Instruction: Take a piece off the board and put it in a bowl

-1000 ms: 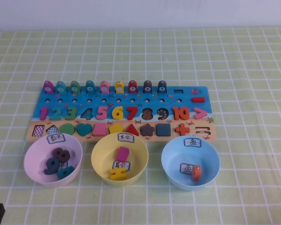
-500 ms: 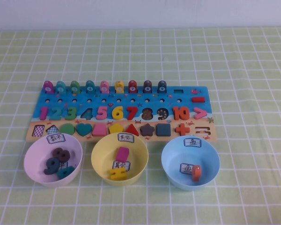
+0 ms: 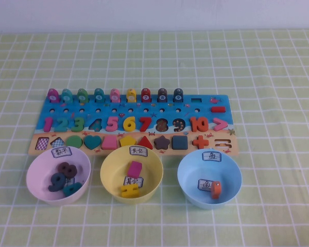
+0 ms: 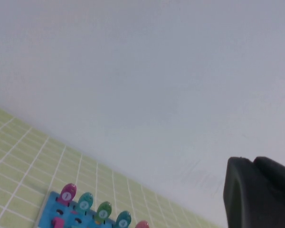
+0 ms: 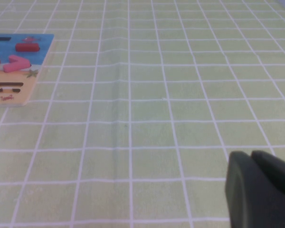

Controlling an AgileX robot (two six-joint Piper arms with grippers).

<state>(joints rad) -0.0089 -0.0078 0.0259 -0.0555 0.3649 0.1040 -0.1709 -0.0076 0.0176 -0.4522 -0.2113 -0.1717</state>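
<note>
Neither arm reaches over the desk (image 3: 278, 62) in the high view; the right seems parked off to the side and the left is moving, which leaves the board (image 3: 134, 125) and bowls free for whichever arm goes next. The left gripper (image 4: 259, 190) shows only as a dark edge in its own wrist view, lifted and tipped up toward the wall, with the board's far corner just showing below. The right gripper (image 5: 261, 187) likewise shows only a dark edge, low over bare green cloth to the right of the board. For both, I cannot tell how the jaws stand, and I see nothing carried by either.

The board lies flat in the middle of the desk with three bowls lined up along its near edge, close enough that a lifted piece has only a short trip. Each bowl bears a paper label, so the pieces look to be sorted by kind. The pink bowl (image 3: 37, 189) on the left holds three number pieces. The yellow bowl (image 3: 109, 186) in the middle holds two pieces, a pink block and a yellow one. The blue bowl (image 3: 230, 193) on the right holds one orange piece (image 3: 215, 190).

On the board I count nine fish pegs (image 3: 115, 95) standing in the far row, the numbers one to ten except four, eight and nine in the middle row, and nearest the bowls a row of shapes with two slots empty at the left. Any of these could be next.
</note>
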